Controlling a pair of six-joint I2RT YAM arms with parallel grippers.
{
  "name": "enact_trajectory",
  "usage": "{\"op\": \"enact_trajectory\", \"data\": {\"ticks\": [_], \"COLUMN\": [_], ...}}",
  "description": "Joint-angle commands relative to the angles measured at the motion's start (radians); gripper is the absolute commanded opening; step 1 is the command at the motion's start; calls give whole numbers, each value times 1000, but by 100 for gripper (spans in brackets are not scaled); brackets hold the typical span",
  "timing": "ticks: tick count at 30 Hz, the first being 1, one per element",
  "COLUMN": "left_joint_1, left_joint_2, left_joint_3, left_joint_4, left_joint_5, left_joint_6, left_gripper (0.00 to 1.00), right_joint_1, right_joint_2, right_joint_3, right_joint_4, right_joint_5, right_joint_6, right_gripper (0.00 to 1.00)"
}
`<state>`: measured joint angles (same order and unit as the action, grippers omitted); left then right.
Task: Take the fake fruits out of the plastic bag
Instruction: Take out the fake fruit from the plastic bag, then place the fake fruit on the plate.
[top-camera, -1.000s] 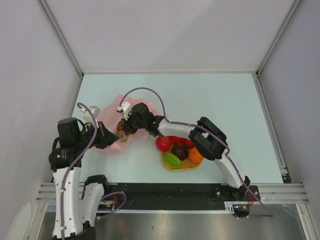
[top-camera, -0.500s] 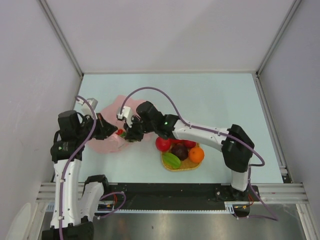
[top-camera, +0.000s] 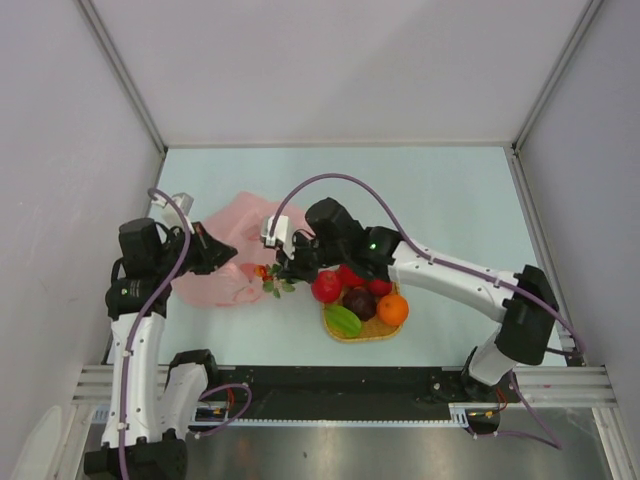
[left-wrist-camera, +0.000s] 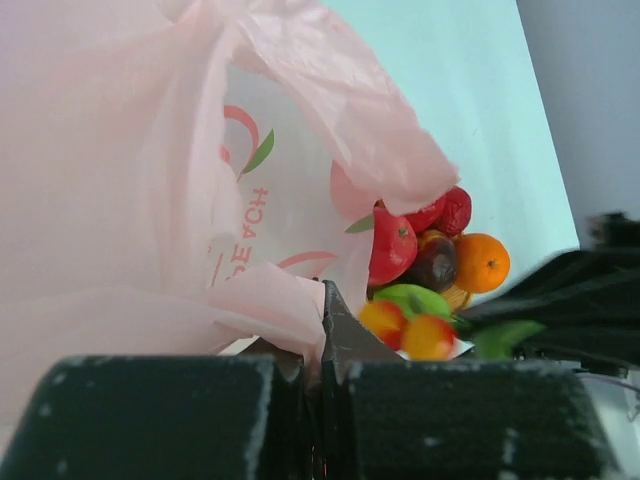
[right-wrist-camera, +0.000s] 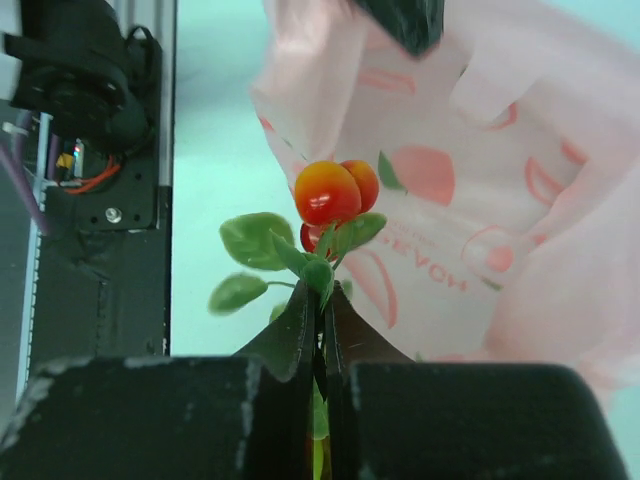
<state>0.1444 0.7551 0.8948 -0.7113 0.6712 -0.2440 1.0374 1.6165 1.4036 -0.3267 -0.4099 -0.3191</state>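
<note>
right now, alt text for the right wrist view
The right jaws pinch the green stem of a small sprig of glossy orange-red plastic fruits with leaves, in front of the crinkly pink translucent plastic bag.

Pink bag (top-camera: 205, 288); sprig (top-camera: 270, 277) beside; fruits (top-camera: 360, 300) piled R

Tan woven mat (top-camera: 366, 337) is sitting on the pale blue table (top-camera: 440, 190), near the front rail (top-camera: 350, 381). Mat is looking roughly square, though the edges are hard to tell.
</note>
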Motion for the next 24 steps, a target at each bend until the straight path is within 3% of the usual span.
{"op": "enact_trajectory", "data": {"ticks": [1, 5, 8, 18, 24], "left_joint_1": [18, 20, 20, 83, 96], "left_joint_2": [6, 32, 47, 79, 78], "left_joint_3": [-39, -53, -57, -80, -92], "left_joint_4": [72, 104, 137, 207, 213], "left_joint_5": [31, 34, 33, 50, 51], "left_joint_6": [-58, -77, -89, -132, -130], "left_gripper": [0, 0, 0, 0, 0], "right_joint_1": [38, 50, 33, -103, -109], "right_joint_2": [-108, -155, -210, -502, -598], "right_joint_3": [5, 5, -9, -245, -367], "right_joint_4": [51, -7, -141, -546, -561], "right_joint_5": [-9, 8, 36, 20, 40], "right_joint_6": [-40, -84, -113, -331, -339], "right_gripper": [0, 0, 0, 0, 0]}}
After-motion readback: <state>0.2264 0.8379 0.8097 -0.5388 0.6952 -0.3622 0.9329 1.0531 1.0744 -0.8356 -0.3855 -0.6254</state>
